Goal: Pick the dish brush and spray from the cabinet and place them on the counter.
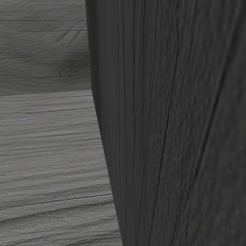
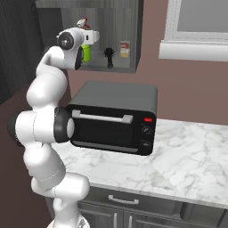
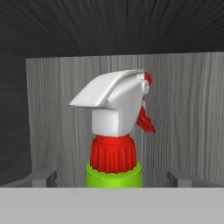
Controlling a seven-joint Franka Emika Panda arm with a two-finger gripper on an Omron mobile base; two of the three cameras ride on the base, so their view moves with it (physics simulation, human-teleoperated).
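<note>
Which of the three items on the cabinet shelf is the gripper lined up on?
The spray bottle, the leftmost item: green body, red collar, white trigger head. It sits centred between the open gripper's fingertips. The black dish brush and the small packet stand further right.

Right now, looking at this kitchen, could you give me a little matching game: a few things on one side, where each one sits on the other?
Things:
1. spray bottle
2. dish brush
3. toaster oven
4. gripper

Places:
A. on the marble counter
B. open, reaching into the cabinet
C. cabinet shelf, middle
D. cabinet shelf, right in front of the fingers

Pairs: 1-D, 2-C, 3-A, 4-B
</note>
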